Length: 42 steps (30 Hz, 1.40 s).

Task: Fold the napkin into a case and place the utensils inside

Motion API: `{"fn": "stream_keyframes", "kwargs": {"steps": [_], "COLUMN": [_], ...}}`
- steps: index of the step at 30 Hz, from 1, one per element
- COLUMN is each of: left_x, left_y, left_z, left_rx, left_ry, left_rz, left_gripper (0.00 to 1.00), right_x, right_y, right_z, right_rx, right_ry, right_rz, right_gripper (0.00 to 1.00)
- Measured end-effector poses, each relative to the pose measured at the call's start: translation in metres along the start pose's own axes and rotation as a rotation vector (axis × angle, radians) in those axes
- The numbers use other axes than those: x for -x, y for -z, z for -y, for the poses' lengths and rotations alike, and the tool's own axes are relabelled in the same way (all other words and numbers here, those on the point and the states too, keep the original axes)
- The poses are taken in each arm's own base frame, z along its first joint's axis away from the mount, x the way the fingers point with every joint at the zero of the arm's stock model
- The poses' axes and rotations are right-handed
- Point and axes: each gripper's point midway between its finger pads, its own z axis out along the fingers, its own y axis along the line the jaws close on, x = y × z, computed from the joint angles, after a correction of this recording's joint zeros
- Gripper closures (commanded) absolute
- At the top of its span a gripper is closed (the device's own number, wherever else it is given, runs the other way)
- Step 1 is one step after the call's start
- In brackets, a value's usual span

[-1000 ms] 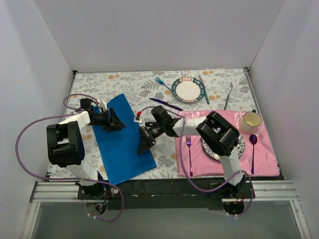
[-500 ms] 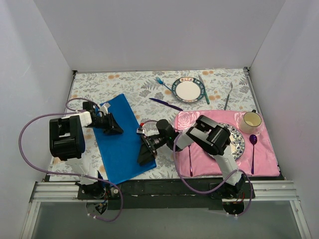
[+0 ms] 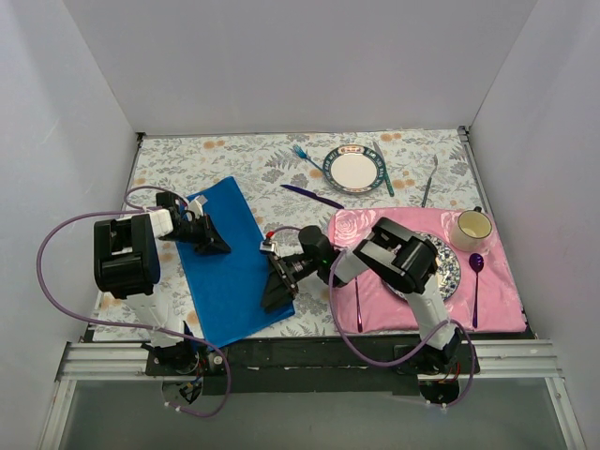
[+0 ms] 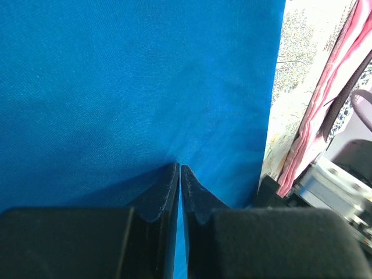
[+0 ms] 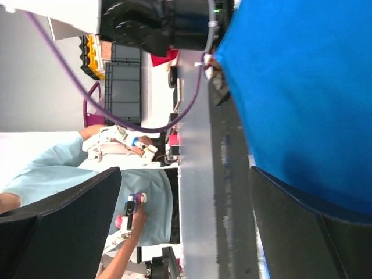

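The blue napkin (image 3: 228, 265) lies flat as a long folded rectangle on the left of the table. My left gripper (image 3: 214, 242) is shut, its tips resting on the cloth's left part; the left wrist view (image 4: 179, 167) shows the napkin smooth at the tips. My right gripper (image 3: 278, 288) is open at the napkin's right near edge; in the right wrist view (image 5: 186, 226) one finger lies by the cloth (image 5: 302, 87). The light-blue fork (image 3: 302, 155) and the dark purple knife (image 3: 312, 196) lie beyond the napkin, apart from both grippers.
A small plate (image 3: 354, 170) with a teal knife (image 3: 382, 169) stands at the back. The pink placemat (image 3: 497, 300) holds a magenta fork (image 3: 357, 302), a plate (image 3: 452, 272), a mug (image 3: 473, 226) and a purple spoon (image 3: 476, 277). A grey utensil (image 3: 428, 183) lies at the back right.
My right gripper has slid toward the near edge along the napkin's right side. My left gripper has come down and closed. The napkin's right edge lies a little straighter.
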Motion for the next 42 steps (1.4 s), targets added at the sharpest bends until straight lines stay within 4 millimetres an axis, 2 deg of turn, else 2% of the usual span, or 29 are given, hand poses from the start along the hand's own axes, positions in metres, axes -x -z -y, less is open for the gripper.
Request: {"fn": "stream_keyframes", "kwargs": {"steps": [5, 8, 12, 18, 24, 28, 29, 31, 32, 34, 36, 38, 39, 40, 41, 42], "left_x": [0.000, 0.000, 0.000, 0.000, 0.000, 0.000, 0.000, 0.000, 0.001, 0.006, 0.024, 0.046, 0.058, 0.069, 0.078, 0.085], "left_y": [0.000, 0.000, 0.000, 0.000, 0.000, 0.002, 0.003, 0.006, 0.010, 0.020, 0.041, 0.061, 0.071, 0.079, 0.085, 0.087], "left_z": [0.000, -0.001, -0.001, -0.001, -0.002, -0.001, 0.002, 0.008, 0.014, 0.031, 0.065, 0.098, 0.114, 0.130, 0.146, 0.161], "left_rx": [0.003, 0.004, 0.004, 0.005, 0.006, 0.003, -0.006, -0.021, -0.041, -0.084, -0.159, -0.227, -0.260, -0.292, -0.326, -0.359], "left_ry": [-0.001, -0.002, -0.005, -0.010, -0.016, -0.034, -0.042, -0.068, -0.079, -0.108, -0.158, -0.218, -0.252, -0.283, -0.310, -0.330], "left_rz": [-0.001, -0.001, -0.001, -0.001, -0.002, -0.004, -0.005, -0.001, 0.004, 0.032, 0.100, 0.180, 0.221, 0.259, 0.290, 0.312], "left_gripper": [0.95, 0.96, 0.96, 0.96, 0.96, 0.84, 0.75, 0.62, 0.46, 0.35, 0.22, 0.12, 0.05, 0.03, 0.02, 0.02], "right_x": [-0.008, -0.014, -0.026, -0.031, -0.031, -0.029, -0.027, -0.019, -0.013, 0.002, 0.022, 0.047, 0.058, 0.071, 0.082, 0.088], "right_y": [-0.004, -0.007, -0.009, -0.011, -0.010, -0.011, -0.011, -0.013, -0.013, -0.011, -0.005, 0.009, 0.013, 0.018, 0.024, 0.029], "right_z": [-0.035, -0.044, -0.031, 0.003, 0.003, -0.003, -0.007, -0.019, -0.028, -0.051, -0.082, -0.095, -0.097, -0.097, -0.093, -0.085], "right_rx": [0.022, 0.030, 0.008, -0.030, -0.005, 0.013, 0.020, 0.031, 0.036, 0.043, 0.030, -0.021, -0.052, -0.095, -0.139, -0.180], "right_ry": [0.065, 0.090, 0.040, -0.039, -0.035, -0.048, -0.051, -0.031, 0.001, 0.090, 0.253, 0.384, 0.442, 0.495, 0.536, 0.556], "right_rz": [-0.013, -0.019, -0.025, -0.021, -0.028, -0.022, -0.020, -0.022, -0.018, -0.006, 0.021, 0.078, 0.102, 0.127, 0.147, 0.156], "right_gripper": [0.01, 0.01, 0.01, 0.02, 0.01, 0.01, 0.01, 0.02, 0.04, 0.08, 0.17, 0.20, 0.26, 0.30, 0.40, 0.46]}}
